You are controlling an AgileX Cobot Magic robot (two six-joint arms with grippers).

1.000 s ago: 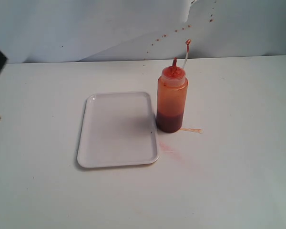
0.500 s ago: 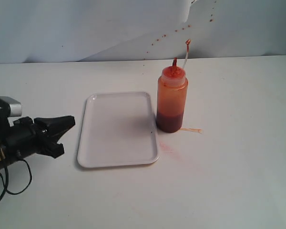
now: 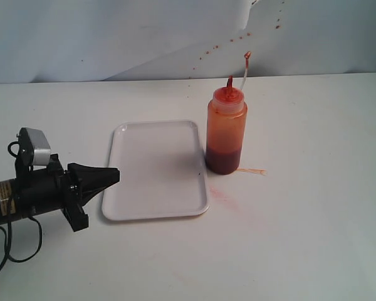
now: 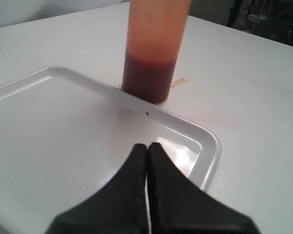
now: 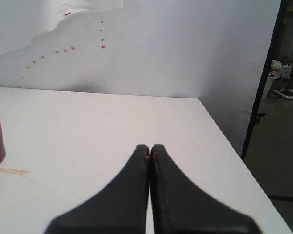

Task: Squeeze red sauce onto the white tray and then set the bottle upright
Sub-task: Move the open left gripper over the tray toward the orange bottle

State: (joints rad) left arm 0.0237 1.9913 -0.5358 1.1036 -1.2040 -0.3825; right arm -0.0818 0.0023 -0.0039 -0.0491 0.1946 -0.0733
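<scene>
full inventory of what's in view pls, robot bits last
white tray: 1, white, mid-table, no sauce on it
bottle: 1, translucent orange-red, red nozzle, upright by the tray's right edge
red sauce: dark red layer, bottom of the bottle
smear: 1, faint pink, on the table near the bottle
specks: several, red-brown, on the backdrop
table: 1, white
backdrop: 1, pale, behind the table
left gripper: 1, black, shut, tips over the tray's left side
right gripper: 1, black, shut, only in its wrist view

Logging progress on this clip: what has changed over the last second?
The left gripper came into view from the left and advanced to the white tray's left edge, fingers closed and holding nothing. The bottle stayed upright beside the tray, and the tray did not move.
</scene>
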